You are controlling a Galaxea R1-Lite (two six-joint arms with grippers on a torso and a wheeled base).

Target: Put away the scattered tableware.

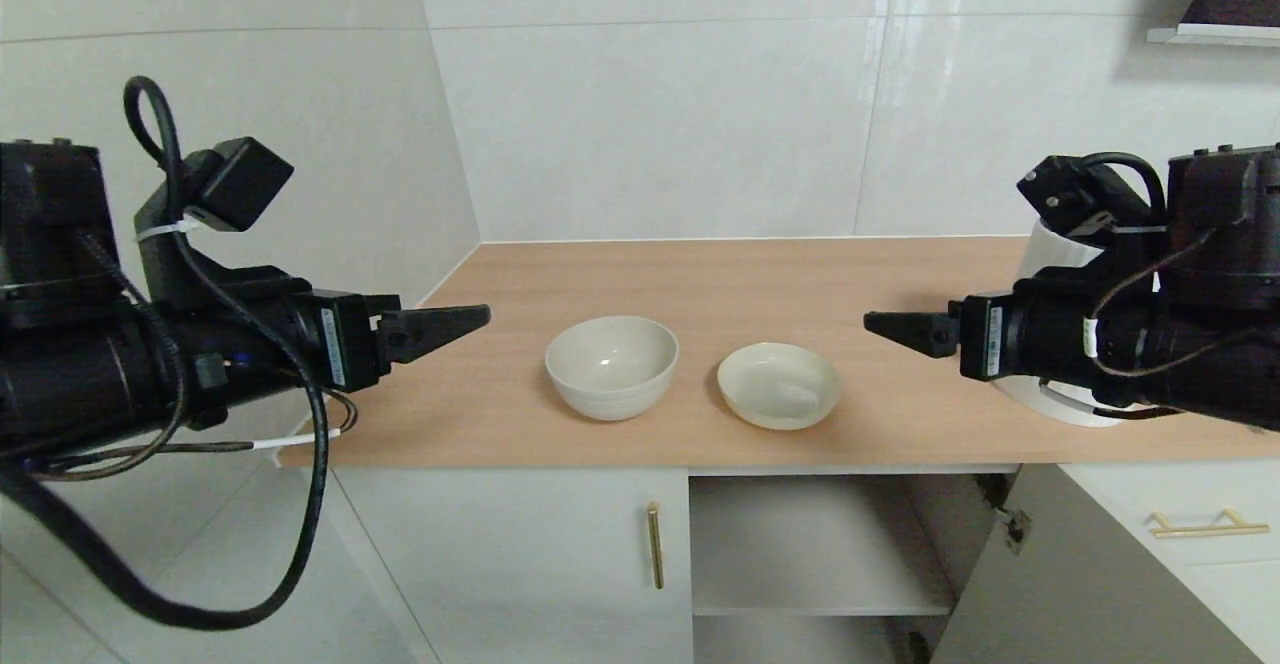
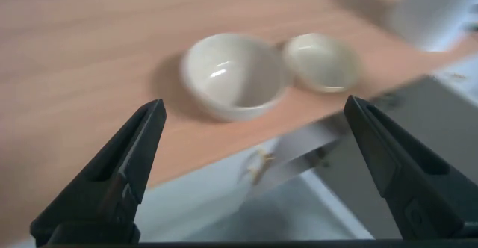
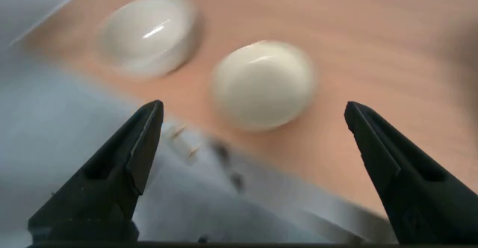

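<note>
Counter (image 1: 800, 274) w/ deep bowl (image 1: 612, 366) beside shallow bowl (image 1: 779, 385).

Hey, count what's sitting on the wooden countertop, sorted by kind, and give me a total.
Cream bowls: 2, the deeper bowl and the shallower bowl
White container, partly hidden behind the right arm: 1
Total: 3
</note>
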